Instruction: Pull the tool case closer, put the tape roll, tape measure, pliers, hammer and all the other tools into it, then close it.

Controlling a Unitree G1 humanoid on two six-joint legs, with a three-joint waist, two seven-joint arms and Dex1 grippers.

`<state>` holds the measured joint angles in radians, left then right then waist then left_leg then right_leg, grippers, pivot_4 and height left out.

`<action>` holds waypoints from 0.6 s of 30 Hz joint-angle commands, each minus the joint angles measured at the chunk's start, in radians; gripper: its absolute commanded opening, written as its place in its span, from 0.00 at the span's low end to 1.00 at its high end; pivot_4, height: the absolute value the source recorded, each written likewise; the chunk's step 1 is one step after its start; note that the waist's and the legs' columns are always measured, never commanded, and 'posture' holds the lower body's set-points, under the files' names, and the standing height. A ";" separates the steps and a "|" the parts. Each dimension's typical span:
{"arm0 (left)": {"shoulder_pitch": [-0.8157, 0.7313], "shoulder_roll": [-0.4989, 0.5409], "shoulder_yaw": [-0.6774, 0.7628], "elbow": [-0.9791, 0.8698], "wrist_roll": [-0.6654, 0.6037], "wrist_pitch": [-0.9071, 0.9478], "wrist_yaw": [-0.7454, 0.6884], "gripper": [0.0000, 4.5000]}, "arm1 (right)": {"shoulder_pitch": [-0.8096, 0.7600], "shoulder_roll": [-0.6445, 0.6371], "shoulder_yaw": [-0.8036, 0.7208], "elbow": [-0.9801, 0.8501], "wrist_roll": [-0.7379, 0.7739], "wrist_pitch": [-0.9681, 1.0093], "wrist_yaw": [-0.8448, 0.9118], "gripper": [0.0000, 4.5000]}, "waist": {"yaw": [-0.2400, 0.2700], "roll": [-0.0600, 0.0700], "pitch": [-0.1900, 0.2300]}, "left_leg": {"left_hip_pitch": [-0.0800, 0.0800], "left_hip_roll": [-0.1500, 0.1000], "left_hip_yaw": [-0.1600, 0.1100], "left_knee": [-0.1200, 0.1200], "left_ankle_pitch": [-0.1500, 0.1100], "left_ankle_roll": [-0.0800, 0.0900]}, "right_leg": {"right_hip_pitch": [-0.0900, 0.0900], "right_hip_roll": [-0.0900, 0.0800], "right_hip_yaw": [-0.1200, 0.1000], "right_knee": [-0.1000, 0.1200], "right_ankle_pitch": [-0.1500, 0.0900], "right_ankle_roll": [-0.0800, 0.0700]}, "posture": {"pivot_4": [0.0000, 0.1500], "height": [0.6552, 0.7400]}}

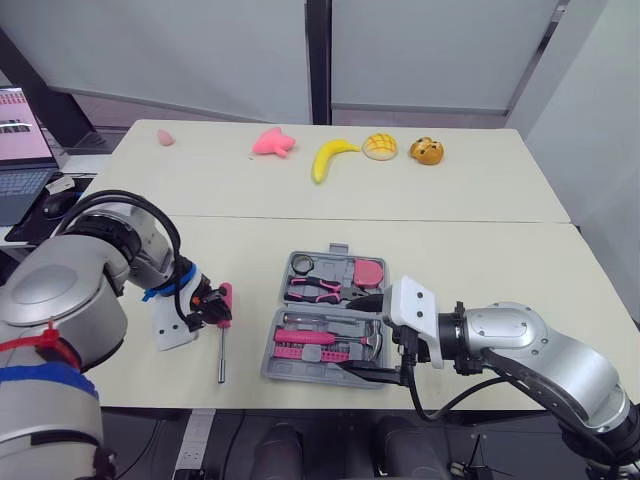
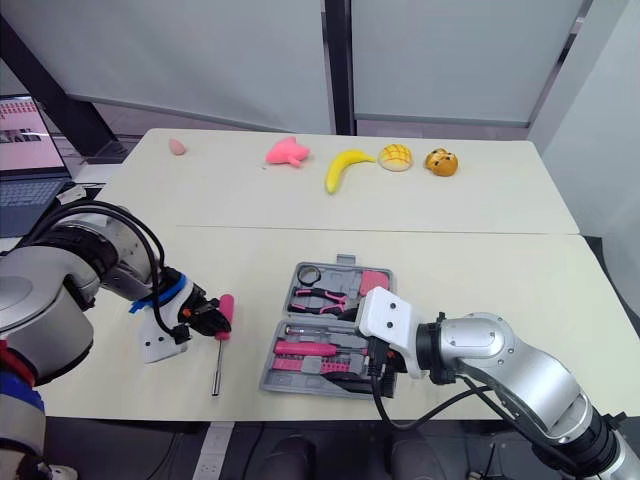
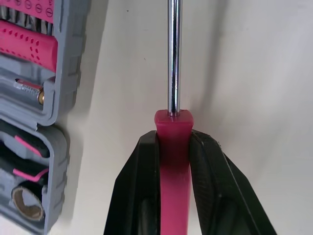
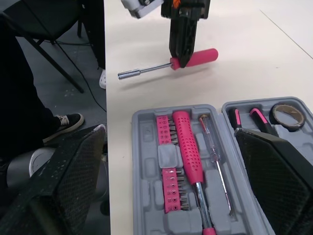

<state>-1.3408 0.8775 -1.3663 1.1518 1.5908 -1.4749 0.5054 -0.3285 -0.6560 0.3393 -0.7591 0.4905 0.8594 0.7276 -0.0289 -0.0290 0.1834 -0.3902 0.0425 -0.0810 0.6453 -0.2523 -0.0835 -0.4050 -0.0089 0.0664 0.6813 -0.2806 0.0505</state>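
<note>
The tool case [image 1: 269, 352] lies open near the front edge of the tabletop, about midway along it. Its lid half holds the tape roll [image 1: 303, 265], pliers [image 1: 316, 290] and tape measure [image 1: 371, 271]. The tray half nearer the edge is packed with pink-handled tools and bit strips.

One pink-handled driver [image 1: 222, 342] is outside the case, just beside it toward the left edge, with its shaft pointing at the front edge. A thin shadow under the shaft suggests it is barely off the surface.

The left gripper [image 1: 211, 308] clamps the handle where it meets the shaft. That probably keeps the steel end free to be guided into a slot. The forearm reaches in from the left corner, and its fingers [image 3: 146, 196] drop onto the handle from above.

The right gripper [image 1: 350, 335] comes in low from the right. Its fingers [image 4: 73, 176] are spread wide astride the case's right end and hold nothing, likely to steady the case.
</note>
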 commanded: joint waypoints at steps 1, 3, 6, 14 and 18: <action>-0.017 0.050 0.015 -0.015 -0.006 -0.012 0.057 0.11 | -0.015 0.003 0.009 -0.006 -0.015 -0.025 0.004 1.00 | 0.000 -0.001 0.000 | 0.000 0.000 0.000 0.000 0.000 0.000 | 0.000 0.000 0.000 0.000 0.000 0.000 | 1.00 0.83; -0.009 0.067 0.034 -0.015 -0.024 -0.006 0.081 0.11 | -0.023 0.004 0.023 0.005 -0.028 -0.030 0.004 1.00 | 0.000 -0.002 -0.001 | 0.000 0.000 0.000 0.000 0.000 0.000 | 0.000 0.000 0.000 0.000 0.000 0.000 | 1.00 0.83; 0.004 0.075 0.085 0.015 -0.078 -0.010 0.069 0.11 | -0.039 0.011 0.041 0.024 -0.046 -0.034 0.002 1.00 | 0.000 -0.002 -0.001 | 0.000 0.000 0.000 0.000 0.000 0.000 | 0.000 0.000 0.000 0.000 0.000 0.000 | 1.00 0.83; 0.053 0.123 0.227 0.066 -0.255 -0.093 -0.146 0.11 | -0.068 0.021 0.064 0.050 -0.059 -0.030 0.008 1.00 | 0.000 -0.003 -0.001 | 0.000 0.000 0.000 0.000 0.000 0.000 | 0.000 0.000 -0.001 0.000 0.000 0.000 | 1.00 0.83; 0.074 0.154 0.294 0.093 -0.349 -0.123 -0.299 0.11 | -0.085 0.034 0.079 0.066 -0.072 -0.024 0.002 1.00 | -0.002 -0.003 -0.001 | 0.000 0.000 0.000 0.000 0.000 0.000 | 0.000 0.000 -0.001 0.001 0.000 0.000 | 1.00 0.83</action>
<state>-1.2665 1.0032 -1.1121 1.2233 1.2951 -1.5754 0.2694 -0.3957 -0.6262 0.4177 -0.6852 0.4227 0.8420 0.7294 -0.0312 -0.0317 0.1820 -0.3901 0.0430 -0.0809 0.6458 -0.2522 -0.0835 -0.4052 -0.0089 0.0656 0.6823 -0.2801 0.0500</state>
